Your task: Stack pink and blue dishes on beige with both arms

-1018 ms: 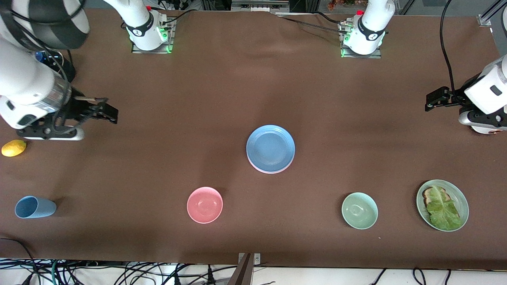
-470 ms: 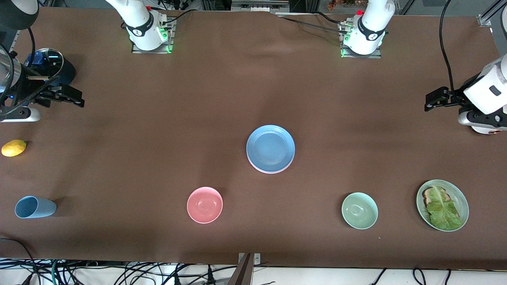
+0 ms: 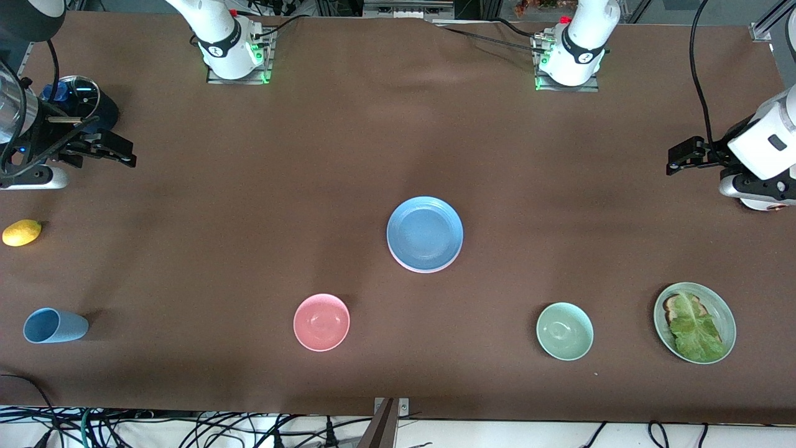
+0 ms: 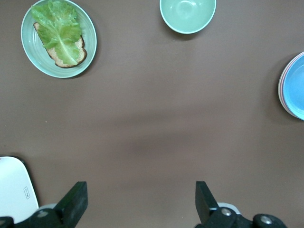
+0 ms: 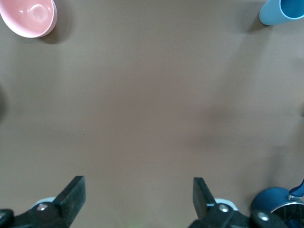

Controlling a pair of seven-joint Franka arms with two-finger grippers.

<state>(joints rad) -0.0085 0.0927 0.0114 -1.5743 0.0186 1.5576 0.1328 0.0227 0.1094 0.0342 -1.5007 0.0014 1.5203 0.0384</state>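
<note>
We've got the blue plate (image 3: 425, 233) on top at mid-table, a pink rim (image 3: 415, 267) peeking out beneath it; the beige plate must be underneath, but we can't see it. By our reading the stack is done and both arms are parked. Our left gripper (image 3: 683, 157) hangs spread wide and empty over the left arm's end of the table, and the right gripper (image 3: 112, 149) hangs wide and empty over the right arm's end. The pink bowl (image 3: 321, 322) and green bowl (image 3: 564, 331) sit untouched, nearer the camera. Nothing left to lift, we'd say; next is simply holding clear.
</note>
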